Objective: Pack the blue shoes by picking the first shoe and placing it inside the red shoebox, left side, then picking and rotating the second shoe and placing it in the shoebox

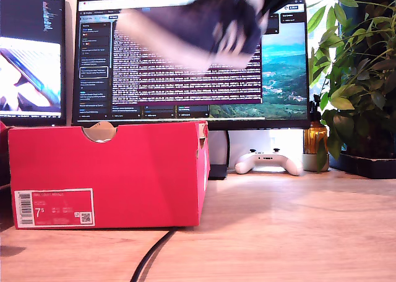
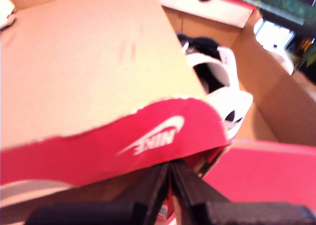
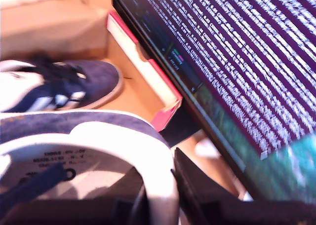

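The desk carries the red shoebox near its front edge at the exterior view's left, with the big monitor standing close behind it. This closeness is the first danger, I think: the second shoe hangs high in the air in front of the screen and looks blurred, so it is moving fast, and a wide turn could knock the sole against the monitor. The lid of the box is held up by my first hand, whose fingers are pressed together on the red flap with the logo. The hold is only on a thin cardboard edge, so if it slips the lid may fall and close the opening. Inside the box the first shoe already lies on the floor of the box. If the second shoe comes down before it is rotated enough, it may land on top of this one or catch on the rim. My second hand is pinching the second shoe only by the white heel collar, so the toe can swing and the shoe may twist out or drop onto the desk.
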Tool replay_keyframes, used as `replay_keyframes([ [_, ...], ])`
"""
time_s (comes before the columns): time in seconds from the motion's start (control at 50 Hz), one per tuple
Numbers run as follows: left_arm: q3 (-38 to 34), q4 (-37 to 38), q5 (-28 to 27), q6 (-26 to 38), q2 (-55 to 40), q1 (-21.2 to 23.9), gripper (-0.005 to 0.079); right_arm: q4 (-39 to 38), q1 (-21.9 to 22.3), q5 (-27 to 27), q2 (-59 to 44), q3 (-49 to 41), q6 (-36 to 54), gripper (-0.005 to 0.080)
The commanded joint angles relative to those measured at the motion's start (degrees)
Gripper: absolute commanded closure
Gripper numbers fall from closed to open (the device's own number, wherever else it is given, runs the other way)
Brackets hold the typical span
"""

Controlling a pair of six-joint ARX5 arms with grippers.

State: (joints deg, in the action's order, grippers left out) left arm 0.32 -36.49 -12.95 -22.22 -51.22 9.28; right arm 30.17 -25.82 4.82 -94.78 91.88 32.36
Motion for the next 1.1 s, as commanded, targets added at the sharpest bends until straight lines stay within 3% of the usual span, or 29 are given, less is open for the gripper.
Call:
replay_keyframes([
  [0.0,-1.2,-1.9,0.2,-0.3,-0.2,0.0,0.0764,-4.1,-0.4,0.3,1.2,1.2,-0.6,0.0765],
  [0.2,-1.2,-3.3,0.2,-1.0,-0.2,0.0,0.0764,-9.5,-0.9,-1.0,0.6,1.2,0.2,0.0765],
  [0.64,-1.2,-4.7,0.2,-4.6,-0.2,0.3,0.0764,-19.9,-5.1,-1.1,-5.0,1.2,12.1,0.0765],
  [1.08,-1.2,-4.7,0.2,-4.8,-0.2,0.3,0.0764,-22.6,-6.7,-3.0,-14.7,1.2,23.2,0.0765],
])
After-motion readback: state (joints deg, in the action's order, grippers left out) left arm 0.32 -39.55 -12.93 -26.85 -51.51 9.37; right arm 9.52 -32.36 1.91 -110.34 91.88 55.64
